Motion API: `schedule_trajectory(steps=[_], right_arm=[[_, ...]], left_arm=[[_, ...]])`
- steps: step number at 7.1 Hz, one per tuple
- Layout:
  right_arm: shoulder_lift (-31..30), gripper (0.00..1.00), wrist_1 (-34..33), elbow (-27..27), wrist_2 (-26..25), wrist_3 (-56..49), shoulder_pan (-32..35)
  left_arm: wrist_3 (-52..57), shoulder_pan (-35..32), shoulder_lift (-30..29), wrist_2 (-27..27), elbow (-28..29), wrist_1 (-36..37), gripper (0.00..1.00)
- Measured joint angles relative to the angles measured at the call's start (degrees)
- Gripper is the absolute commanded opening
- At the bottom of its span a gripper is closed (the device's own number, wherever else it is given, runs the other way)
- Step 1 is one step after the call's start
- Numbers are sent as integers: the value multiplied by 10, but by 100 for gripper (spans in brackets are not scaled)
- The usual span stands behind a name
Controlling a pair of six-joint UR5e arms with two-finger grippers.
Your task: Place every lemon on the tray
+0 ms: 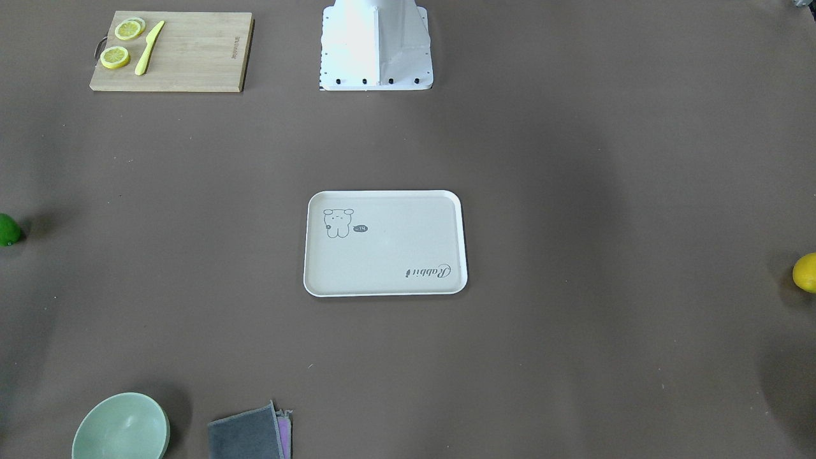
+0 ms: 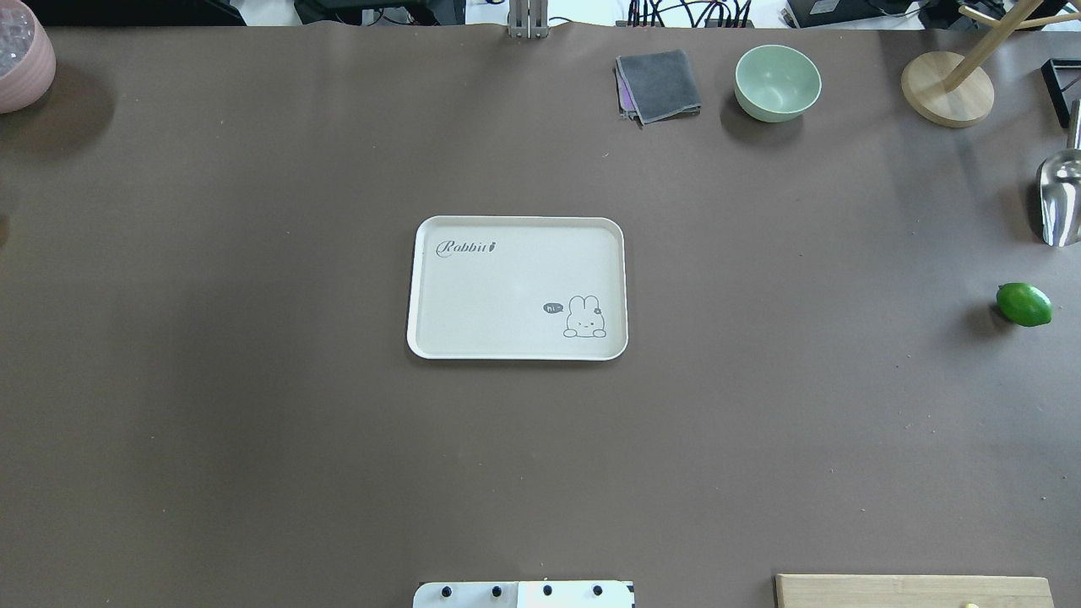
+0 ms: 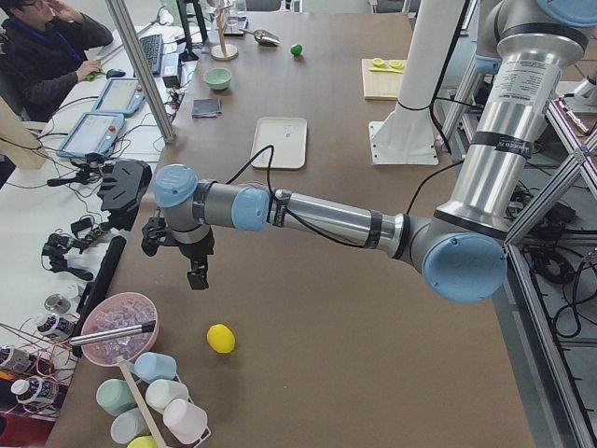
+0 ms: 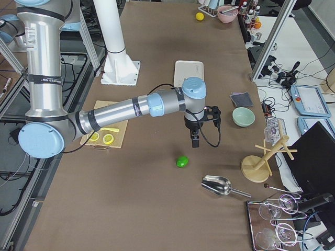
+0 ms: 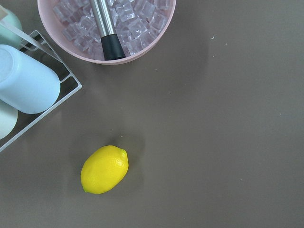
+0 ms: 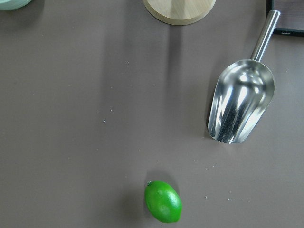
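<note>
The yellow lemon (image 5: 104, 169) lies on the brown table near its left end, and also shows in the front view (image 1: 805, 272). The green lemon (image 6: 163, 202) lies near the right end, and also shows in the overhead view (image 2: 1023, 304). The cream tray (image 2: 507, 287) sits empty at the table's middle. My left gripper (image 3: 198, 275) hangs above the table close to the yellow lemon (image 3: 220, 338). My right gripper (image 4: 194, 142) hangs above the table close to the green lemon (image 4: 181, 161). Neither touches a lemon. Both are open.
A pink bowl of ice (image 5: 107, 28) and a cup rack (image 5: 28, 85) stand by the yellow lemon. A metal scoop (image 6: 240, 107) and wooden stand (image 2: 946, 89) are by the green one. A cutting board (image 1: 191, 57), green bowl (image 2: 777, 82) and grey cloth (image 2: 659, 84) lie apart.
</note>
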Motion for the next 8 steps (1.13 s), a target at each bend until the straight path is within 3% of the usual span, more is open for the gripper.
schedule_trajectory(steps=[8], right_arm=[[18, 100, -2, -28, 17, -4, -23]], left_arm=[[-36, 4, 11, -23, -5, -4, 98]])
